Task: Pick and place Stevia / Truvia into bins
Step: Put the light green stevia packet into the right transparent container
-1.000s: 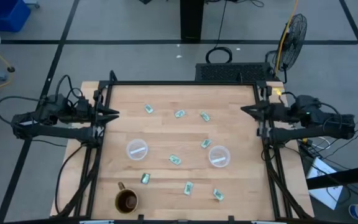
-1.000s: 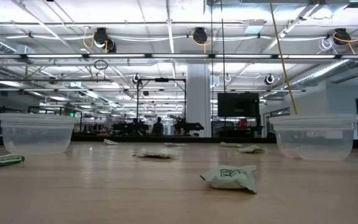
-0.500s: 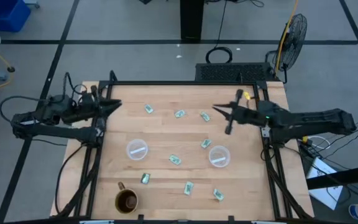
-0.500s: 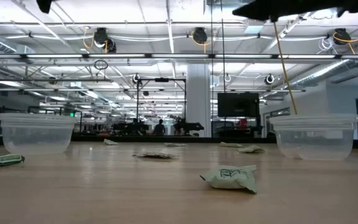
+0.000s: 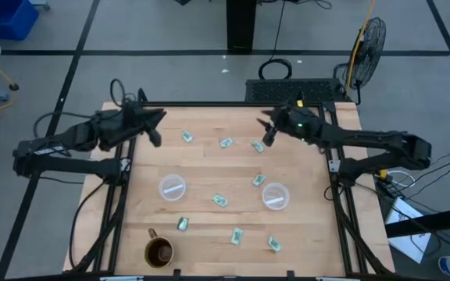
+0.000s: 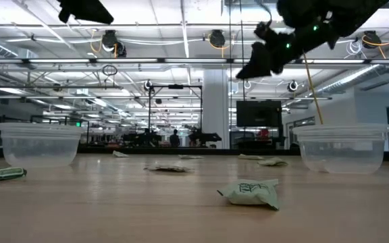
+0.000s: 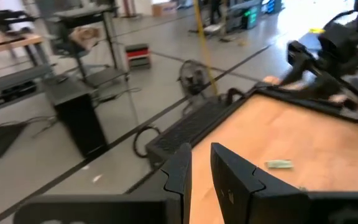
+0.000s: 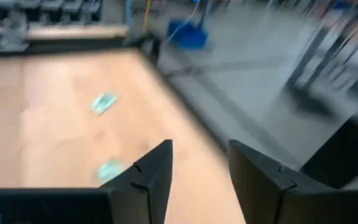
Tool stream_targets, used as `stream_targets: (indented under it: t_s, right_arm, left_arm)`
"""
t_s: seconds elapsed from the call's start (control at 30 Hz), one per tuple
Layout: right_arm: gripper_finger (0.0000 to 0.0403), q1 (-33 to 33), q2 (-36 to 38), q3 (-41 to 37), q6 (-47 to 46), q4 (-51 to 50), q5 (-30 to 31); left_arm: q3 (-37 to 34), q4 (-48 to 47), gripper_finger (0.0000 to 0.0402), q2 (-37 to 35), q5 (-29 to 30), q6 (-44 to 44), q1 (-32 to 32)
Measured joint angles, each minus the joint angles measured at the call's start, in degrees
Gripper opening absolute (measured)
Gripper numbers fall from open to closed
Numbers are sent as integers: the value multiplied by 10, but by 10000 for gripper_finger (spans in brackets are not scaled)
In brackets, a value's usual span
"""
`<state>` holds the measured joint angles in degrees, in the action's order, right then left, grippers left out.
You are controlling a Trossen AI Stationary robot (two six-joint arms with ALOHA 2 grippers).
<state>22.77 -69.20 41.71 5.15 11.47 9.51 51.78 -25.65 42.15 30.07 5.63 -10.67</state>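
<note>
Several green-and-white Stevia packets lie flat on the wooden table, among them packets (image 5: 187,136), (image 5: 226,143), (image 5: 257,145) near the far edge and one (image 6: 250,193) close in the low view. Two clear cups, the bins, stand upright: one left (image 5: 172,188), one right (image 5: 276,196). My left gripper (image 5: 161,119) hovers high over the far left of the table, its fingers a narrow gap apart (image 7: 201,167), with nothing between them. My right gripper (image 5: 264,123) hangs open (image 8: 201,163) over the far right, above the packets, also with nothing between its fingers.
A brown mug (image 5: 159,252) stands near the front left edge. A black frame (image 5: 233,104) runs along the table's far edge and sides. A fan (image 5: 369,39) and a dark mat (image 5: 295,90) sit beyond the far right corner.
Both arms have swung inward from the table's side edges. My right gripper has gone toward the left and far edge, over the far packets, and has opened. My left gripper has gone toward the far edge and slightly right. Packets and cups have stayed put.
</note>
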Motion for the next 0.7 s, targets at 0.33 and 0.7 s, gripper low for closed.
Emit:
stream_targets:
  t_s: [0.33, 0.7]
  right_arm:
    - [139, 4, -145, 0, -45, -55, -22]
    - [141, 0, -227, 0, -60, -52, -24]
  left_arm:
    - [3, 1, 67, 34, -2, -4, -40]
    - [3, 1, 67, 33, -21, -3, -40]
